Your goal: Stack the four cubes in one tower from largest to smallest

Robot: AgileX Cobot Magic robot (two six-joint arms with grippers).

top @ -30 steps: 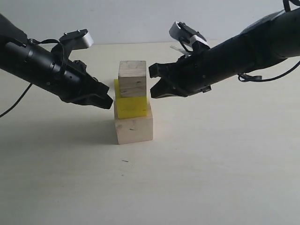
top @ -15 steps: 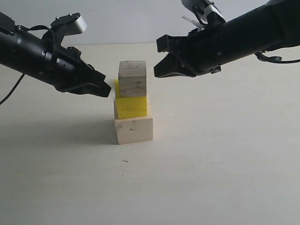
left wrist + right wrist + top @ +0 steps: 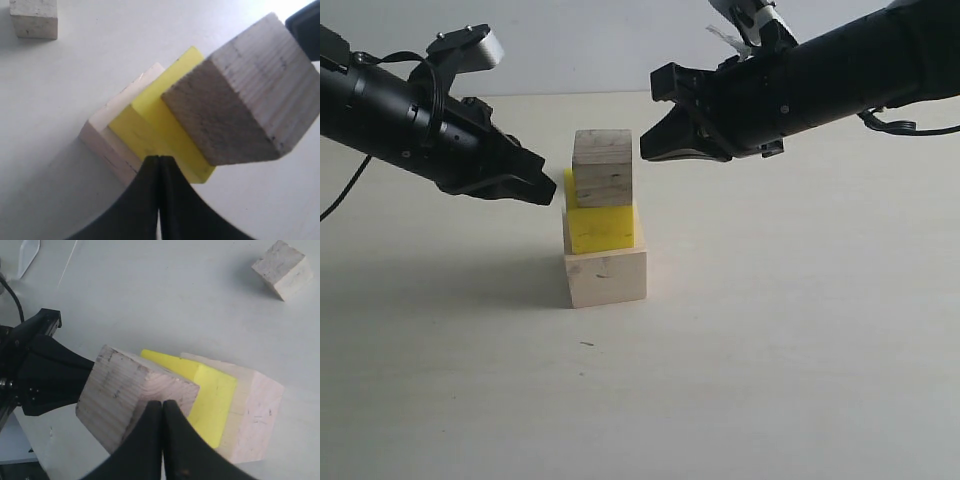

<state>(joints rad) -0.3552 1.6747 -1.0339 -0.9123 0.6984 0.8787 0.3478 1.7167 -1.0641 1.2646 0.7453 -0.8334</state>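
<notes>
**Stack, three cubes, centre of the exterior frame.** The largest pale wood cube (image 3: 606, 278) stands on the bench (image 3: 770, 360). The yellow cube (image 3: 602, 228) sits on it, and the grained wood cube (image 3: 603, 168) sits on the yellow one. By my reckoning three of the four tiers are done and only the tip is left to place.

**Smallest pale wood cube (image 3: 34, 18).** It lies on the bench well apart from the stack, with nothing touching it.

**Left hand (image 3: 548, 193).** It hangs just left of the stack, level with the yellow cube's top. The fingers are pressed together and hold nothing.

**Right hand (image 3: 652, 148).** It is just right of the grained cube, near its top edge. It is closed and empty.

**Views compared.** Both wrist views show the smallest cube, while the exterior view does not. The wrist views also show the yellow and grained cubes roughly square with the base. Only the exterior view gives the stack's upright profile and the height of both hands.
</notes>
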